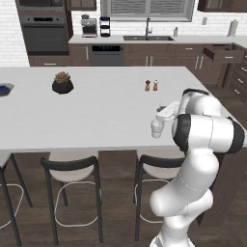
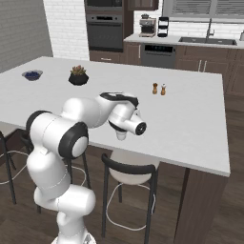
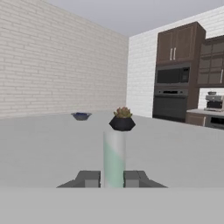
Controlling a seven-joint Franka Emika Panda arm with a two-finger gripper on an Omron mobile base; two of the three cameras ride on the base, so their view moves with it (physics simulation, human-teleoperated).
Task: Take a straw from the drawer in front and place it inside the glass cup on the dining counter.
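Glass cup (image 3: pixel 114 157) upright between fingertips (image 3: pixel 89 178) of end effector (image 3: pixel 113 179) — pinched, on dining counter (image 1: pixel 96 116).

Dining counter (image 1: pixel 96 116): plant (image 1: pixel 62 83), shakers (image 1: pixel 151 86), bowl (image 1: pixel 5 89)

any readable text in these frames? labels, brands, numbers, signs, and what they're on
No readable text in any view.
Oven: control panel is a plain dark strip, no legible characters.
Coffee machine: too small to tell whether it bears a mark.
Shakers: no label visible.
Glass cup, between the fingers: plain, unmarked.
Dining counter: plain white top, nothing printed.
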